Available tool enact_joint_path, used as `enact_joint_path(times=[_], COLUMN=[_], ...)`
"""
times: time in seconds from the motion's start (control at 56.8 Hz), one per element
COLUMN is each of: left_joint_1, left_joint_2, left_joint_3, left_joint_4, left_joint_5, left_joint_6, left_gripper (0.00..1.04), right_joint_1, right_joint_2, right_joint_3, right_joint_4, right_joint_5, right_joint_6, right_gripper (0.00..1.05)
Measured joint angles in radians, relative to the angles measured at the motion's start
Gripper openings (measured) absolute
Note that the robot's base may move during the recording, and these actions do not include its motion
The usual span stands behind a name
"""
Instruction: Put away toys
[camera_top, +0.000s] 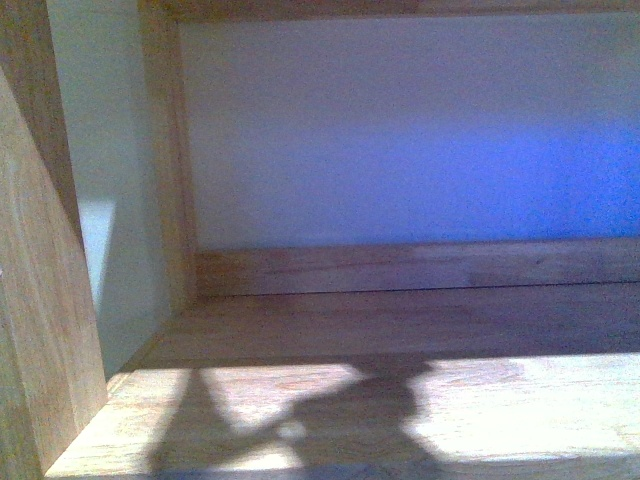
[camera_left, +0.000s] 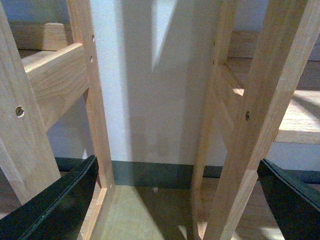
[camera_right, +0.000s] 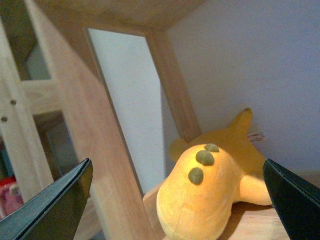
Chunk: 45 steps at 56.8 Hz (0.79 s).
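At the left edge of the front view a pale wooden upright (camera_top: 45, 330) slants down the frame, and beside it a white back panel (camera_top: 400, 130) fills the upper middle. Below it a wooden shelf surface (camera_top: 500, 400) runs across the lower frame, sunlit along its near strip, with a dark shadow (camera_top: 350, 415) lying on it at lower centre. Neither arm shows here.

In the left wrist view the left end effector (camera_left: 175, 200) is spread wide: one dark finger sits at the lower left corner, the other at the lower right, with nothing between them. Wooden frame posts (camera_left: 92, 100) rise left and right of a white wall (camera_left: 150, 100), above a dark baseboard (camera_left: 150, 172).

In the right wrist view the right end effector (camera_right: 177, 202) is likewise spread, its fingers at the two lower corners, gripping nothing. Between them, lower right of centre, the orange-yellow plush toy (camera_right: 210, 195) lies on a wooden shelf (camera_right: 250, 222) against the white wall, apart from both fingers, with small olive-brown marks on its rounded body
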Motion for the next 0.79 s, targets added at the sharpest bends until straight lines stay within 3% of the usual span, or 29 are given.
enact_joint_path(times=[0.088,0.211,0.511,0.669,0.739,0.792], left_joint_1=[0.000,0.000,0.000,0.000,0.000,0.000], left_joint_2=[0.000,0.000,0.000,0.000,0.000,0.000], left_joint_3=[0.000,0.000,0.000,0.000,0.000,0.000], left_joint_4=[0.000,0.000,0.000,0.000,0.000,0.000], left_joint_5=[0.000,0.000,0.000,0.000,0.000,0.000], left_joint_6=[0.000,0.000,0.000,0.000,0.000,0.000], left_gripper=[0.99,0.99,0.99,0.99,0.99,0.99], right_joint_1=[0.016,-0.018,-0.232,-0.315,-0.321,-0.356], right_joint_2=[-0.127,-0.286,-0.599,-0.664,-0.680,-0.710], right_joint_3=[-0.146,-0.320,-0.655,-0.777,-0.770,-0.780], right_joint_4=[0.019,-0.002,-0.050,-0.021,-0.198,-0.335], right_joint_5=[-0.003,-0.009,-0.105,-0.105,-0.026,-0.043], right_joint_6=[-0.111,-0.140,-0.101,-0.109,-0.132,-0.140], right_gripper=[1.04,1.04,1.04,1.04,0.96,0.90])
